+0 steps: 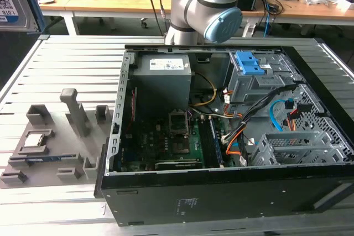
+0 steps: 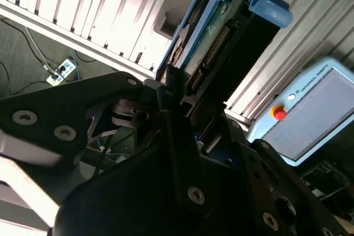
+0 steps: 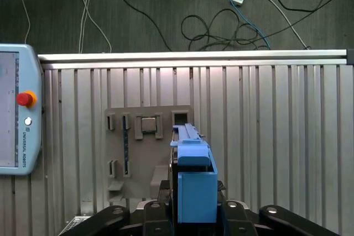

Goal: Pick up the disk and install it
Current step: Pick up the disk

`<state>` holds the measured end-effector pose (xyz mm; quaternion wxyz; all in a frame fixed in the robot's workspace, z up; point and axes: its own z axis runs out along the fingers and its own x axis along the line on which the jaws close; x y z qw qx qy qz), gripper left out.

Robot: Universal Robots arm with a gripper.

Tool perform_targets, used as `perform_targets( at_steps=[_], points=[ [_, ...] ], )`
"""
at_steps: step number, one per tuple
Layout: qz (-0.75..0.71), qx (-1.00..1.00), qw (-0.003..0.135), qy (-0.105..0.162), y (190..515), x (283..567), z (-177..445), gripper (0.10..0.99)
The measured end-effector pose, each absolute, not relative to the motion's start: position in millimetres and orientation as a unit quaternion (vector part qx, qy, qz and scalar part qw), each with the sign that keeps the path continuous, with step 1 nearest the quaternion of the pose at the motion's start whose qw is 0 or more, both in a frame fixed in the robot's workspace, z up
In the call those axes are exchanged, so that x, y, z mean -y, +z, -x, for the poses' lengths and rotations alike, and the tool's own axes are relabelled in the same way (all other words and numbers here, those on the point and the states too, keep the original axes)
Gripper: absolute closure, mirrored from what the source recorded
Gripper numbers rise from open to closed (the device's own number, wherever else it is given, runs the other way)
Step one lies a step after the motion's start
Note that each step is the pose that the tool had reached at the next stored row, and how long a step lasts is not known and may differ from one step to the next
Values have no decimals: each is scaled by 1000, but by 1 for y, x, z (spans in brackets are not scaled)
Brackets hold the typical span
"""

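Claw [image 3: 194,220] clamps the disk [image 3: 193,164]; disk hangs above the slatted table [image 3: 276,136].

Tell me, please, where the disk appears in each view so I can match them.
Exterior view: the disk sits at the upper-left corner, cut by the edge.
First wrist view: the disk stands edge-on, blue rail facing the camera, over the grey holder.
Second wrist view: the disk shows its connector end, against the slatted table.
Shared landmark: that slatted table.

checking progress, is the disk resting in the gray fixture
No, the gripper holds the disk clear above the gray fixture.
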<state>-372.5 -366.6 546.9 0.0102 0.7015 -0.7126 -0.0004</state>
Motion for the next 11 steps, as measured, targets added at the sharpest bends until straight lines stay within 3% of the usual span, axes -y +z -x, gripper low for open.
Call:
perform_targets(
  at_steps=[11],
  points=[
    [-701,713,10,0,547,367,359,722]
  ],
)
